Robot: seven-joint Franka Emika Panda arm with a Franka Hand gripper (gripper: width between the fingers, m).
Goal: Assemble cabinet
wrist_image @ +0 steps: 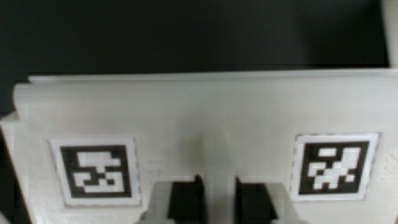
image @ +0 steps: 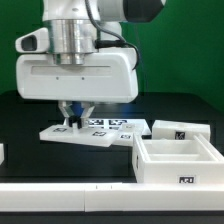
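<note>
A flat white cabinet panel (image: 57,133) is held in my gripper above the black table. In the wrist view (wrist_image: 205,120) it fills the lower two thirds of the frame and bears two square tags. My gripper (image: 75,118) points straight down onto this panel's near part. In the wrist view my gripper (wrist_image: 222,202) has its dark fingers (wrist_image: 191,200) close together, with a narrow white strip of the panel between them. The white open box body (image: 150,168) stands at the exterior view's right, and a white block (image: 180,131) with a tag lies behind it.
The marker board (image: 112,124) lies flat just behind and to the exterior view's right of the panel. A small white piece (image: 2,152) shows at the left edge. A long white rail (image: 60,196) runs along the table's front.
</note>
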